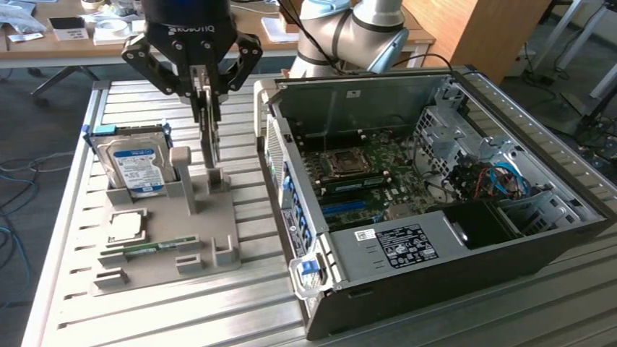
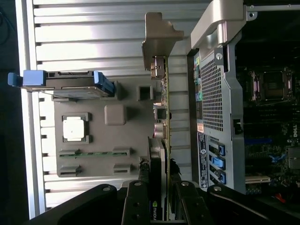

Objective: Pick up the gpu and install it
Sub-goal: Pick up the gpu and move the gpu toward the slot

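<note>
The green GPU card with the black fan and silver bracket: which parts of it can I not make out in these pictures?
Exterior view: the green GPU card with black fan and silver bracket hangs edge-on, lifted out of the grey plastic holder, so both faces are hidden; the black gripper, closed on it, covers its top edge.
Wrist view: also edge-on; the fingers and the picture's edge cut off the fan end.

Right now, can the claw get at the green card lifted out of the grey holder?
Likely yes: the gripper is right over the gpu and looks closed on both sides of its upper edge.
</note>
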Action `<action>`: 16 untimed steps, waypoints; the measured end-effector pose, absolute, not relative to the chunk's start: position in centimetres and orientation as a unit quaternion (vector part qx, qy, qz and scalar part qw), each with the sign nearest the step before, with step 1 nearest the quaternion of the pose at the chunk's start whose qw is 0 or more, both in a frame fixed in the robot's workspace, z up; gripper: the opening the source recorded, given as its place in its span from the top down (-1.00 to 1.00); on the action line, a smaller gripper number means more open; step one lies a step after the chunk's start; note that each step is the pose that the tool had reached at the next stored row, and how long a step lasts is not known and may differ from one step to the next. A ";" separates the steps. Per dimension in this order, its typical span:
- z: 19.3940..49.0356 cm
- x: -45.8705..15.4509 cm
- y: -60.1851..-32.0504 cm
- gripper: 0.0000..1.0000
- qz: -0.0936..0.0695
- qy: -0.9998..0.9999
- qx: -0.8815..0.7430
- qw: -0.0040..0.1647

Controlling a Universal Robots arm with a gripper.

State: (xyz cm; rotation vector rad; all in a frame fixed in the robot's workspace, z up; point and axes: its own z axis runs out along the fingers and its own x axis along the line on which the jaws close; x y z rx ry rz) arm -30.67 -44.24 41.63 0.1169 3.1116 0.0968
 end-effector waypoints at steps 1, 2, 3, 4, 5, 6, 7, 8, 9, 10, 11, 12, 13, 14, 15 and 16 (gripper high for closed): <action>41.6 -30.6 -44.2 0.47 0.031 0.999 0.038 0.013; 41.6 -30.5 -44.2 0.47 0.031 0.999 0.038 0.013; 41.6 -30.3 -44.2 0.47 0.031 0.999 0.038 0.013; 41.6 -30.2 -44.2 0.47 0.031 0.999 0.038 0.013; 41.6 -30.1 -44.2 0.47 0.031 0.999 0.038 0.013; 41.6 -29.9 -44.2 0.47 0.031 0.999 0.038 0.013; 41.6 -29.8 -44.2 0.47 0.031 0.999 0.038 0.013; 41.6 -29.6 -44.2 0.47 0.031 0.999 0.038 0.013; 41.6 -29.5 -44.2 0.47 0.031 0.999 0.037 0.013; 41.6 -29.3 -44.2 0.47 0.031 0.999 0.038 0.013; 41.6 -29.2 -44.2 0.47 0.031 0.999 0.037 0.013; 41.6 -29.0 -44.2 0.47 0.031 0.999 0.037 0.013; 41.6 -28.8 -44.2 0.47 0.031 0.999 0.038 0.013; 41.6 -28.7 -44.2 0.47 0.031 0.999 0.038 0.013; 41.6 -28.5 -44.2 0.47 0.031 0.999 0.038 0.013; 41.6 -28.4 -44.2 0.47 0.031 0.999 0.038 0.013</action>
